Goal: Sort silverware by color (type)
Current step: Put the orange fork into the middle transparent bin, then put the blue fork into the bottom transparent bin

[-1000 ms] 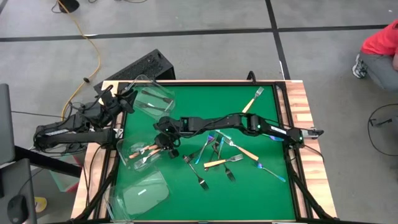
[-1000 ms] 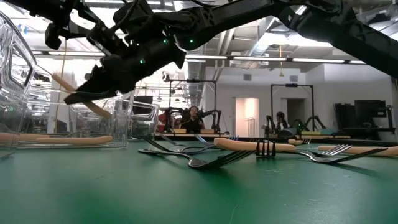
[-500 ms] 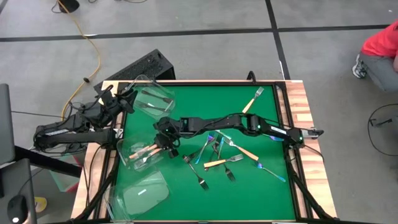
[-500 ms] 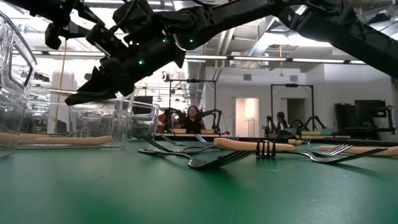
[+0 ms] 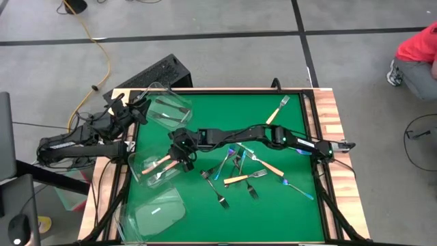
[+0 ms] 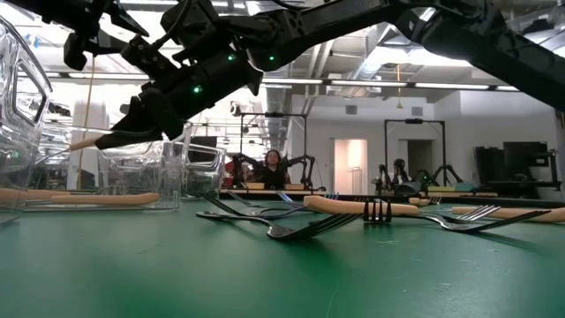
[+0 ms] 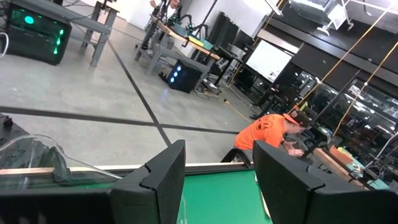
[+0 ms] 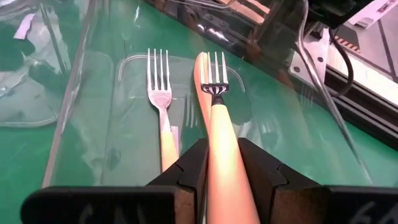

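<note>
Right gripper (image 8: 214,168) pinching cream-handled fork (image 8: 217,124) above tub (image 8: 81,93), plain only at wrist.

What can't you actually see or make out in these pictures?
- Middle tub: the right arm covers part of it from above, so its forks can't be counted.
- Fork in the right gripper: handle end hidden between the fingers.
- Loose forks: overlapping in the low view, colours unclear.
</note>
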